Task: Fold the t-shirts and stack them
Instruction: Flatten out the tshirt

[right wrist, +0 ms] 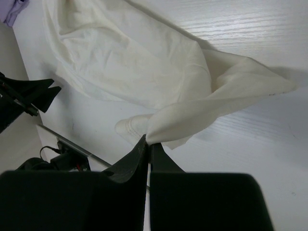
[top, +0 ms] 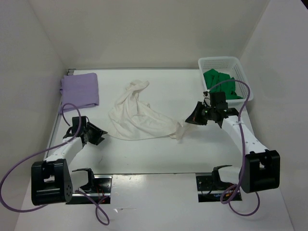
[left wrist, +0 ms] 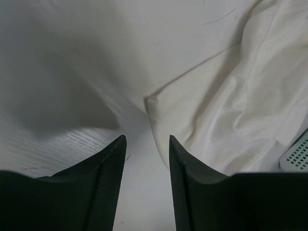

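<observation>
The crumpled cream white cloth t-shirt (top: 137, 118) lies mid-way across the worktop (top: 159, 154), bare surface all round it. The right hand (right wrist: 147, 140) pinches its right edge. The left hand (left wrist: 147, 139) stands half-wide and holds nothing, just short of the shirt's left corner. The folded lavender purple t-shirt (top: 80, 90) lies at the far-left corner, and the bright green t-shirt (top: 219, 79) lies inside the white plastic mesh basket (top: 219, 59) at the far right.

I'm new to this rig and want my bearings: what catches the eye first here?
The crumpled cream shirt sprawls across the middle of the table, one corner pinched in the shut right gripper, with the open left gripper near its opposite edge. A folded lavender shirt lies in the far left corner, and a green shirt sits in the white basket at far right.
</observation>
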